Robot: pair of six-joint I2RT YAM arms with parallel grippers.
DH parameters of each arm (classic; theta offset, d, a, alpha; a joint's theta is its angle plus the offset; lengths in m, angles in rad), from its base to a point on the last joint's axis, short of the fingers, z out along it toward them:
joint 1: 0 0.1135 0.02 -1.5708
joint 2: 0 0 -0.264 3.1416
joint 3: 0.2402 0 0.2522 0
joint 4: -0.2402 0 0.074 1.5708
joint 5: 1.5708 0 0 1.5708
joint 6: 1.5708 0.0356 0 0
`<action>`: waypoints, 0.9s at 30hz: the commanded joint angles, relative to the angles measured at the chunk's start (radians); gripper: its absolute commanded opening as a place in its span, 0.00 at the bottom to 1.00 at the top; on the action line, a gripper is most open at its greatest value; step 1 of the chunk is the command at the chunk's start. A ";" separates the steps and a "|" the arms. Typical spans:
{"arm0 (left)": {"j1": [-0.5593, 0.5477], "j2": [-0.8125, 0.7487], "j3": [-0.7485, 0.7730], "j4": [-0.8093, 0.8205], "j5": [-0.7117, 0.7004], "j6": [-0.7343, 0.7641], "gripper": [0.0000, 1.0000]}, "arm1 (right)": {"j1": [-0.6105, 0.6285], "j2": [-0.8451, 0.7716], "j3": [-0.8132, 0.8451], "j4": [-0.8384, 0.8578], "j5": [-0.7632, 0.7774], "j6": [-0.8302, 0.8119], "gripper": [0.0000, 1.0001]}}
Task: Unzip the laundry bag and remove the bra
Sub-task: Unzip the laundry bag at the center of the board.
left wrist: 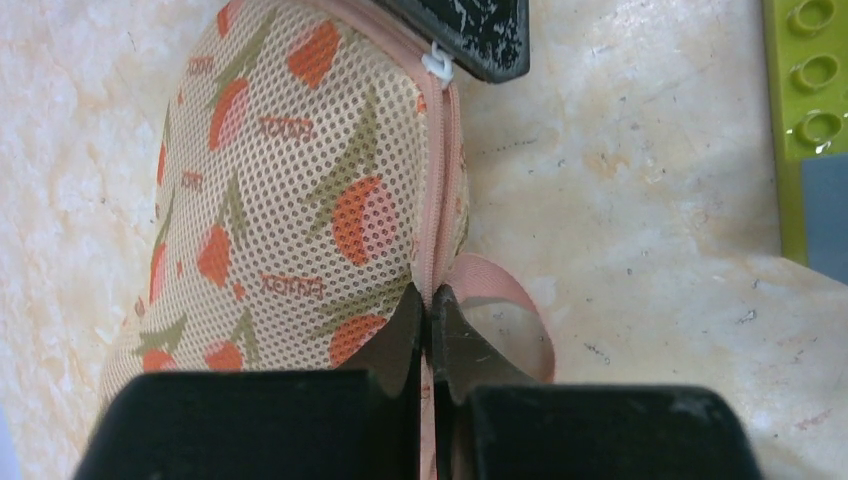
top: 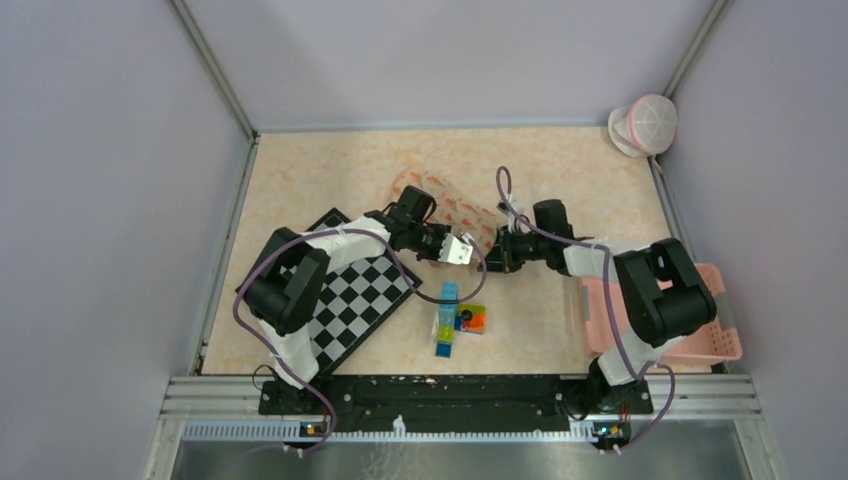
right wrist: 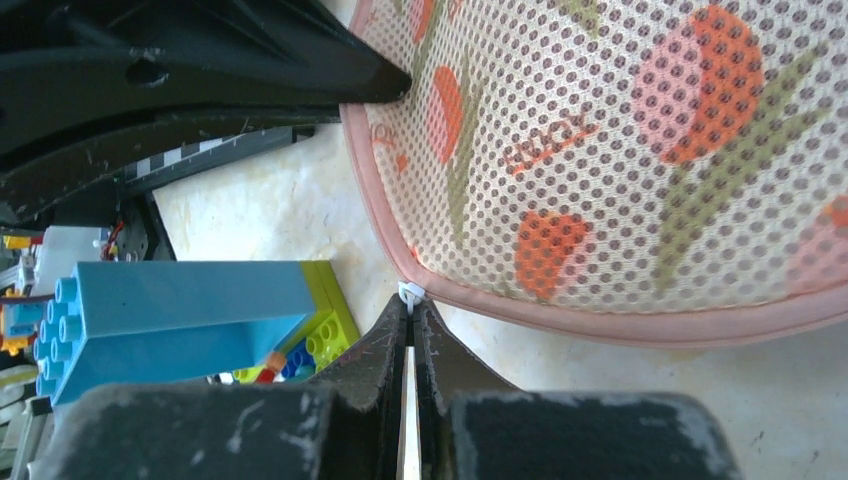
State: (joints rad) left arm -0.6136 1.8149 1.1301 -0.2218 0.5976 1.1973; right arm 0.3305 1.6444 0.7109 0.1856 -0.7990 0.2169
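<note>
The laundry bag [top: 465, 212] is beige mesh with an orange fruit print and a pink zipper seam [left wrist: 440, 190]. It lies mid-table between the two arms. My left gripper [left wrist: 430, 300] is shut on the pink seam at the bag's near end, beside a pink loop [left wrist: 515, 295]. A little way along the same seam, my right gripper [right wrist: 410, 305] is shut on the small white zipper pull [right wrist: 409, 292], which also shows in the left wrist view as a white pull [left wrist: 437, 65]. From above, the left gripper [top: 440, 240] and right gripper [top: 497, 250] face each other. The bra is hidden.
A black-and-white checkerboard [top: 350, 295] lies front left. Toy bricks [top: 455, 320] sit just in front of the grippers, close to the bag, with a blue brick [right wrist: 180, 310] and a green one [left wrist: 810, 100]. A pink basket [top: 700, 330] stands front right, a pink-white object [top: 645, 125] back right.
</note>
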 commanded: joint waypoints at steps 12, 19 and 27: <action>0.100 0.001 0.014 -0.035 -0.024 0.084 0.00 | 0.005 -0.080 -0.047 -0.062 -0.026 -0.122 0.00; 0.119 -0.005 0.036 -0.036 -0.005 0.056 0.02 | 0.009 -0.072 -0.029 -0.047 -0.031 -0.117 0.00; 0.071 -0.090 0.005 -0.048 0.126 -0.006 0.43 | 0.025 -0.032 0.019 0.033 -0.029 -0.056 0.00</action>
State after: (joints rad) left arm -0.5236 1.7939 1.1313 -0.2626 0.6548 1.2163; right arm 0.3393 1.6043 0.6704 0.1493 -0.8028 0.1345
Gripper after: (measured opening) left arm 0.381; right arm 0.006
